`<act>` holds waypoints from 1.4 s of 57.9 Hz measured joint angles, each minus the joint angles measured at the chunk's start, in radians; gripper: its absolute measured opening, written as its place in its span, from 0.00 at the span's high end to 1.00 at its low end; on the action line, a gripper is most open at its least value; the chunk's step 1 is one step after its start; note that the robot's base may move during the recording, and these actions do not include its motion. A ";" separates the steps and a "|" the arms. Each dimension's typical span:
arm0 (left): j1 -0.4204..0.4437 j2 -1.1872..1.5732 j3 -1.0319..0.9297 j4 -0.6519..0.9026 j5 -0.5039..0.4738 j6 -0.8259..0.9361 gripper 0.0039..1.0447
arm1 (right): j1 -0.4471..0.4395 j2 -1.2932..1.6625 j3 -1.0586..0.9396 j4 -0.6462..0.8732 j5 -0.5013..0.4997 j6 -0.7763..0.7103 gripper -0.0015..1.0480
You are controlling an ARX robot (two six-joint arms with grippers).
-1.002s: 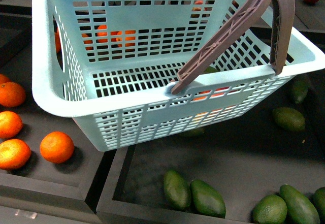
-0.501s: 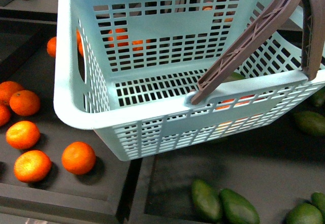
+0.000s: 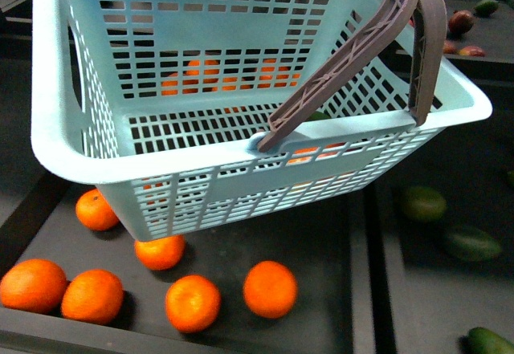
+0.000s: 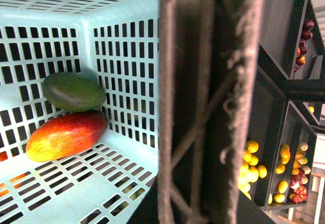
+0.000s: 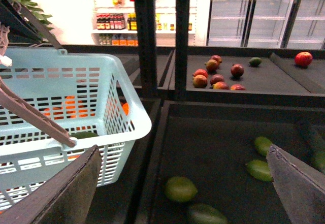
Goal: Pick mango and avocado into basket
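Six oranges [image 3: 95, 294] are seen at the lower left of the front view, lying on a dark tray [image 3: 321, 233]. Above them the basket [image 3: 72, 153] is held tilted in the air, and it fills most of that view. Its brown handles [image 3: 353, 57] rise toward the upper right. In the left wrist view the mango [image 4: 66, 135] and the avocado [image 4: 73, 92] are seen inside the basket, in a corner of its slotted floor; the two fruits are touching each other, and the avocado rests against the wall. A handle is shown very close to this camera, but the left tool itself is not seen, so it cannot be told whether it is clenched. To the right of the basket, green fruits [image 3: 423, 204] are lying on a second dark tray [image 3: 418, 274]. In the right wrist view the right tool [image 5: 183, 183] is spread wide and nothing is held between its fingers [image 5: 299, 183].
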 joint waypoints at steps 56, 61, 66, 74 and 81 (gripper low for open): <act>0.016 0.000 0.000 0.000 0.002 -0.007 0.95 | -0.002 0.000 0.000 -0.001 -0.007 -0.001 0.07; 0.016 0.000 0.000 0.000 -0.015 0.005 0.95 | -0.001 0.000 0.000 -0.001 -0.006 0.000 0.07; 0.015 0.000 0.000 0.000 -0.016 0.014 0.95 | -0.001 0.000 0.000 -0.001 -0.005 -0.001 0.07; -0.014 0.097 0.140 -0.130 -0.530 -0.246 0.95 | -0.001 0.000 0.000 -0.001 -0.003 -0.001 0.07; 0.018 0.200 0.198 -0.023 -0.716 -0.373 0.95 | -0.001 0.000 0.000 -0.001 -0.002 0.000 0.07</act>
